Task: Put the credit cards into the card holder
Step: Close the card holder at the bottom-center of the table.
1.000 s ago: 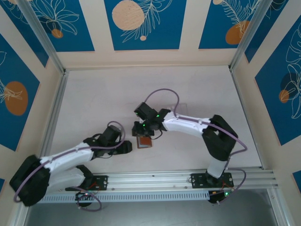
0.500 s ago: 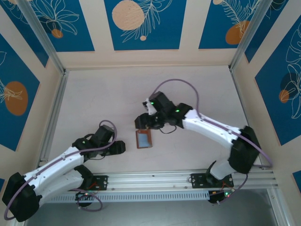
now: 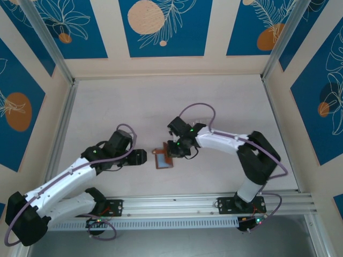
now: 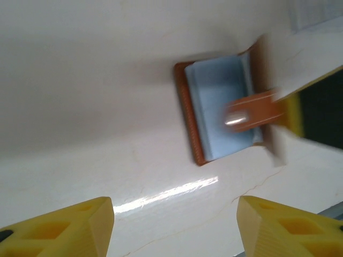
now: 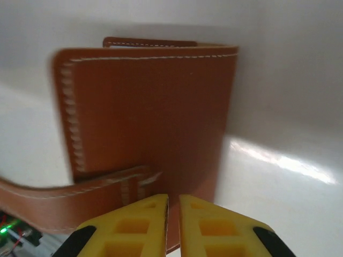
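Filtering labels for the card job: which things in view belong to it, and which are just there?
Job: card holder, greyish card on it, right hand on its tab, left hand open.
Not job: table, patterned walls, front rail.

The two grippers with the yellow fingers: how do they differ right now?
The left gripper has its jaws wide apart; the right gripper has them almost together. The left gripper hangs over bare table, apart from the brown card holder; the right gripper's tips sit right at its strap, though whether they pinch it is unclear. Both have blocky yellow fingers and face the card holder.
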